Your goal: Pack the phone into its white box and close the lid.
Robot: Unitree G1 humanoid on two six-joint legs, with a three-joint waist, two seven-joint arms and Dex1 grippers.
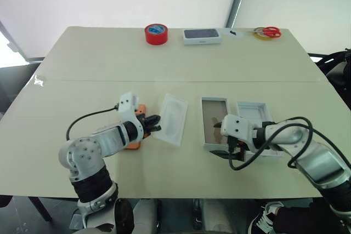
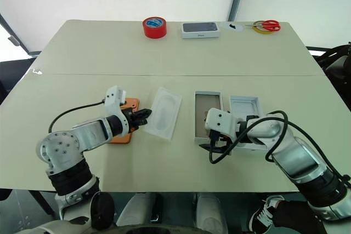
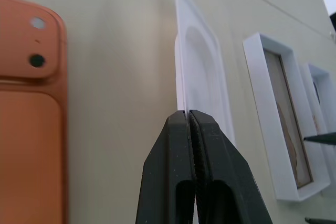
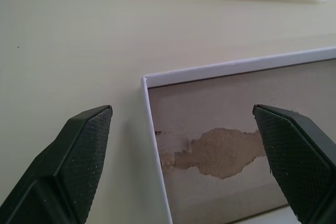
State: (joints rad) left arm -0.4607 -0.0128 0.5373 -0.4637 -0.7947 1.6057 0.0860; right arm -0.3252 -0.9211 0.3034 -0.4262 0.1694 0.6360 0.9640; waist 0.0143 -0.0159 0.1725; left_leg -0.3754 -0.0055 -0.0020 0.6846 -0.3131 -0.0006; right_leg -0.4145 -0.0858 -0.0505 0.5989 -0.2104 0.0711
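Left gripper [image 3: 190, 116] pinched shut on tray [image 1: 173, 119] edge; right gripper [image 4: 184, 156] wide above open box [image 1: 213, 121] corner. Phone [image 2: 125, 123] on table beside tray, unpacked. Packing and lid-closing remain, I judge.

Left gripper [image 3: 190, 124]: fingers pressed together, pointing forward and rightward.
Right gripper [image 4: 184, 145]: fingers spread wide, angled downward and leftward.

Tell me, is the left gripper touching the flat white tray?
Touching. In the left wrist view the left gripper has its black fingers shut on the near edge of the flat white tray.
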